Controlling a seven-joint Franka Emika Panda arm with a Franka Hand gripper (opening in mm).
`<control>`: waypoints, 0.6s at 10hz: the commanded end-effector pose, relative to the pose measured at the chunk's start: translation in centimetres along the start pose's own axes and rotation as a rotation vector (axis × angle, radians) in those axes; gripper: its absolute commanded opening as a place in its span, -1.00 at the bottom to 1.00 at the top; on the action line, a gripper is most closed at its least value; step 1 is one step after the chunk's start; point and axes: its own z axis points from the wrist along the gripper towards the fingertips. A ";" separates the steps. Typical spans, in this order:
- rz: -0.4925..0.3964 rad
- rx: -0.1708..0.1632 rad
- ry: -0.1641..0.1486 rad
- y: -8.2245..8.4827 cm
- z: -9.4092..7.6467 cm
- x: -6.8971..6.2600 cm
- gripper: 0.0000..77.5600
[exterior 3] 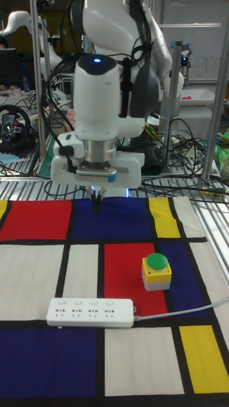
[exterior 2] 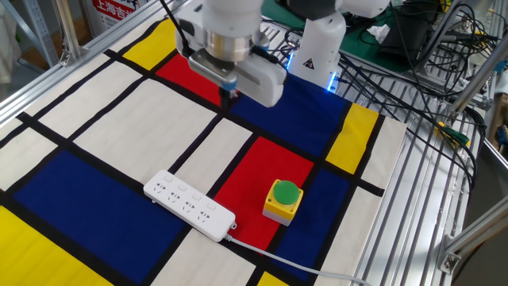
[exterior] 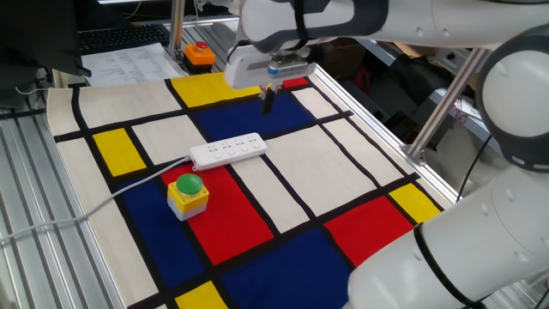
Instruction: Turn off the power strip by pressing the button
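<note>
The power strip [exterior: 227, 151] lies on the desk [exterior: 360, 159] just beside the green-domed yellow box [exterior: 187, 193]. The end effector [exterior: 268, 102] hovers well apart, holding nothing, finger gap indiscernible. Pressing well means descending squarely onto the strip's tiny end switch.

Arm [exterior 3: 111, 95] casing glossy white, rounded, with dark joint bands. Blue indicator light on top. Gripper [exterior 3: 96, 206] fingers slim and black.

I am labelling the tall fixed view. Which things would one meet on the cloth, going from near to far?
power strip → yellow box with the green dome → hand, hanging above the cloth
</note>
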 end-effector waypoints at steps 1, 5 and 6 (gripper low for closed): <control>0.022 0.009 -0.006 2.1 0.5 0.0 -1.00; 0.011 -0.019 -0.005 2.5 0.3 0.3 -1.00; 0.014 -0.016 -0.004 2.6 0.2 0.4 -1.00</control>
